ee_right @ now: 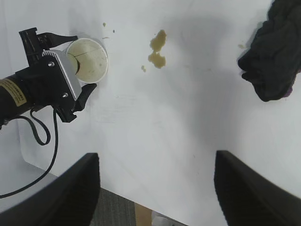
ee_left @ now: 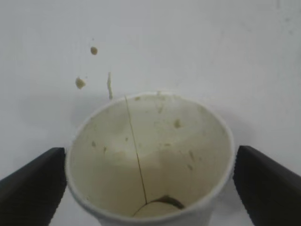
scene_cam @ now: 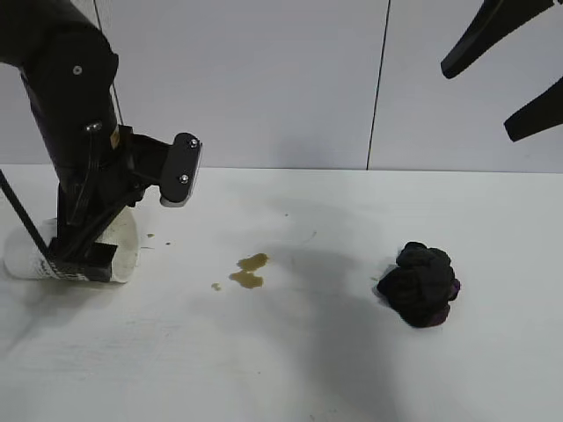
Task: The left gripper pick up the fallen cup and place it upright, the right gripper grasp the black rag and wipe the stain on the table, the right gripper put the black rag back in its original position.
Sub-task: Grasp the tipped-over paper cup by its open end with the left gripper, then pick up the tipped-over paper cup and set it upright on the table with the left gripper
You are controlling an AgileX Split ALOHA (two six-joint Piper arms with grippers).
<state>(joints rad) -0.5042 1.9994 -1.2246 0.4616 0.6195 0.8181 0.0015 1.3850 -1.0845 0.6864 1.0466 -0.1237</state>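
The white cup (scene_cam: 128, 239) lies on its side at the table's (scene_cam: 290, 369) left end, its mouth facing the left wrist camera (ee_left: 150, 155). My left gripper (scene_cam: 81, 260) stands open astride it, one finger (ee_left: 33, 183) close at each side of the rim, not clamped. The yellowish-brown stain (scene_cam: 249, 271) sits mid-table. The black rag (scene_cam: 420, 283) lies to its right. My right gripper (scene_cam: 515, 75) hangs open high over the right side with nothing between its fingers (ee_right: 70, 193). From there the cup (ee_right: 87, 59), stain (ee_right: 157, 49) and rag (ee_right: 275, 56) all show.
Small droplets (ee_left: 80, 83) dot the table just beyond the cup's rim. The table's edge with floor below it (ee_right: 122, 209) shows in the right wrist view. A pale wall (scene_cam: 264, 79) stands behind the table.
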